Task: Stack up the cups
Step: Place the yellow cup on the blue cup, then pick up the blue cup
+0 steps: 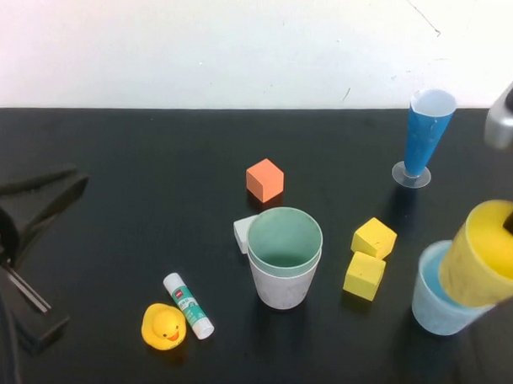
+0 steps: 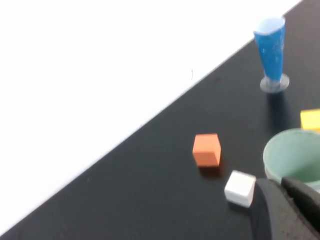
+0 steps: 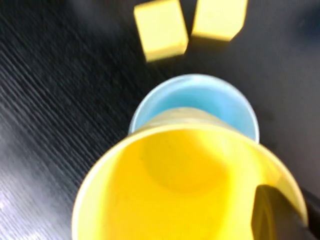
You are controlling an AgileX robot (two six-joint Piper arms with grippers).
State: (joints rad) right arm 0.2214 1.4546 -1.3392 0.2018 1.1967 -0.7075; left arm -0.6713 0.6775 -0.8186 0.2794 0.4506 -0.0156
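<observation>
The black table [image 1: 113, 195] fills most of the high view, under a white wall [image 1: 203, 38].

The left arm sits parked at the table's left edge; its left gripper [image 1: 37, 197] is raised high, well apart from every cup, with the fingers clenched on nothing.

The right arm enters at the far right edge. Its right gripper [image 3: 280, 215] is clamped on the rim of the yellow cup [image 1: 486, 255], with 1 dark finger inside the cup wall in the right wrist view. The yellow cup is tilted, its base dipping into the mouth of the light blue cup [image 1: 442, 304], which stands upright on the table near the right edge.

Near the table's middle, the mint green cup [image 1: 284, 239] is nested upright inside the pale pink cup [image 1: 283, 286], only the green rim showing above the pink one.

The tall blue cone [image 1: 427, 135] stands upright on its clear round base near the far right of the table, close to the wall.

2 yellow blocks [image 1: 368, 255] lie just beside each other between the nested pair and the light blue cup. An orange cube [image 1: 264, 179] sits behind the nested cups, and a white block [image 1: 243, 232] touches or nearly touches the pink cup's left side.

In front left, a glue stick [image 1: 188, 305] lies flat just beside a yellow rubber duck [image 1: 163, 326].
</observation>
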